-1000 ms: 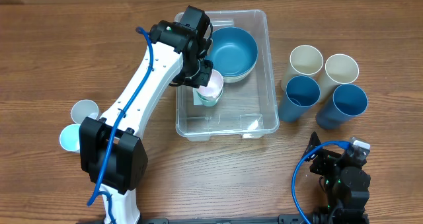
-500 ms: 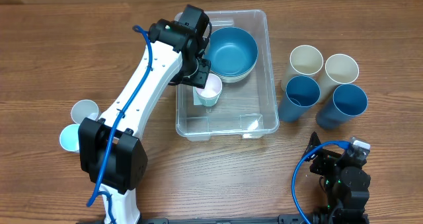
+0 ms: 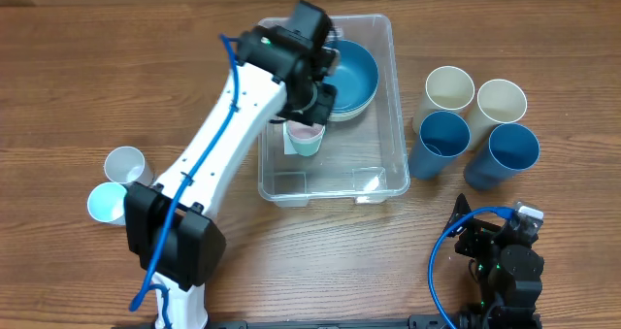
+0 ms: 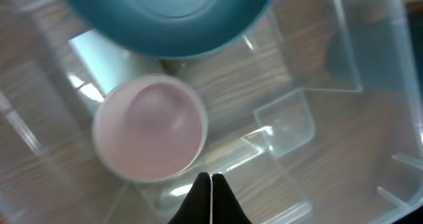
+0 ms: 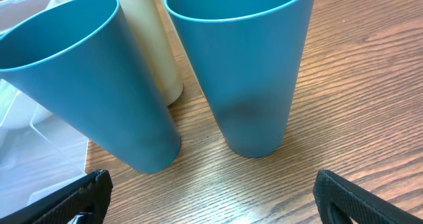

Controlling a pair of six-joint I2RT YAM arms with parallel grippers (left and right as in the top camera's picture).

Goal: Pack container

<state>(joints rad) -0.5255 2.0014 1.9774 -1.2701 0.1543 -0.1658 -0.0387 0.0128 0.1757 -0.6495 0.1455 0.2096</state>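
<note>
The left gripper [image 4: 210,196] shows at the bottom centre of the left wrist view with its 2 dark fingers pressed together and nothing between them. Just above and left of the tips stand 2 small nested cups, a pale pink one inside a mint one, upright on the clear floor of the container [image 3: 374,149]. Above the cups, along the top of that view, is 1 blue bowl [image 4: 172,19], which also sits in the container.

In the overhead view the container lies in the upper middle of the frame on the wooden table [image 3: 78,77]. The left arm reaches over its left half, with the bowl in the upper part and the nested cups below it. A white label [image 3: 289,143] shows beside the nested cups on the container's base; no writing on it can be read.

Right of the container stand 4 tall cups in a tight group: 2 cream ones [image 3: 449,88] [image 3: 501,101] above and 2 blue ones [image 3: 441,140] [image 3: 509,149] below. At the far left are 2 small cups, 1 white [image 3: 124,162] and 1 light blue [image 3: 107,203], touching.

The right gripper [image 5: 211,201] sits at the lower right of the overhead view, its fingers spread wide and holding nothing, facing the 2 blue cups.
</note>
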